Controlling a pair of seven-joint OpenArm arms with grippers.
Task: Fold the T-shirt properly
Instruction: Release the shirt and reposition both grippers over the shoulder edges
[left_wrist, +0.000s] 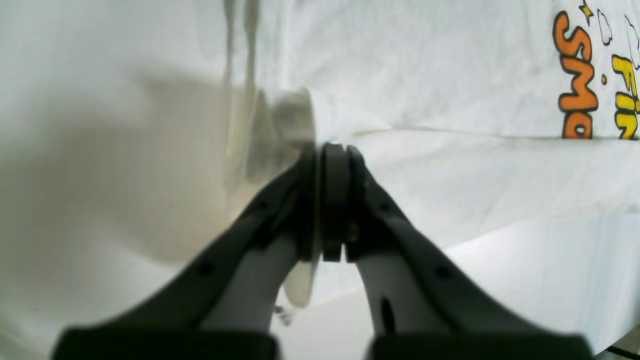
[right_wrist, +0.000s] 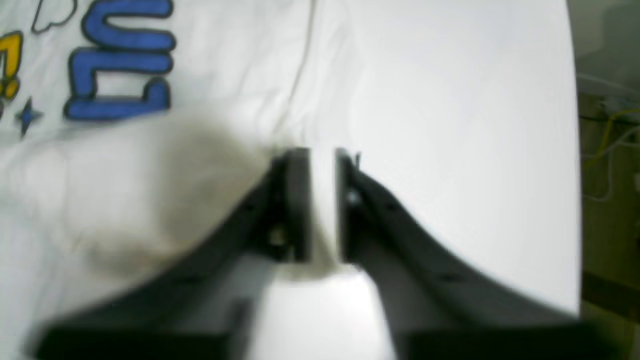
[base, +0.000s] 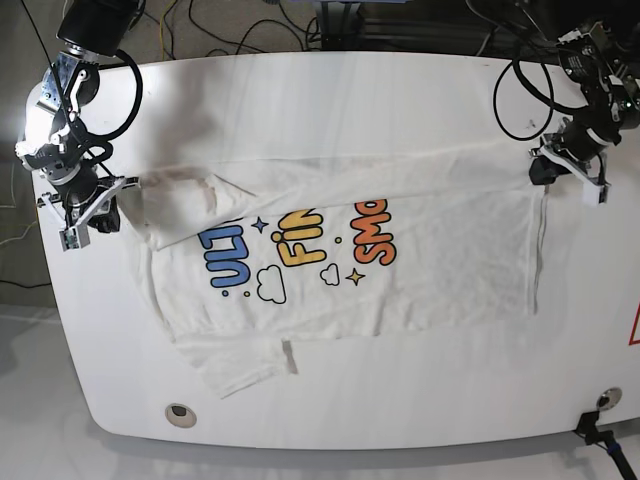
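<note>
The bench (base: 420, 90) is white with the shirt (base: 440, 260) spread across the middle of the frame, print up. At right the left gripper (left_wrist: 327, 150) has its jaws clamped on the shirt edge. At left the right gripper (right_wrist: 322, 155) has jaws slightly apart.

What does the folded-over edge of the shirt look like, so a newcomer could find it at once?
On the white table the T-shirt lies spread, print facing up. Along its far side, the folded edge runs as a long band between the left gripper and right gripper. Unlike the flat printed front, it is plain and covers the letter tops.
</note>
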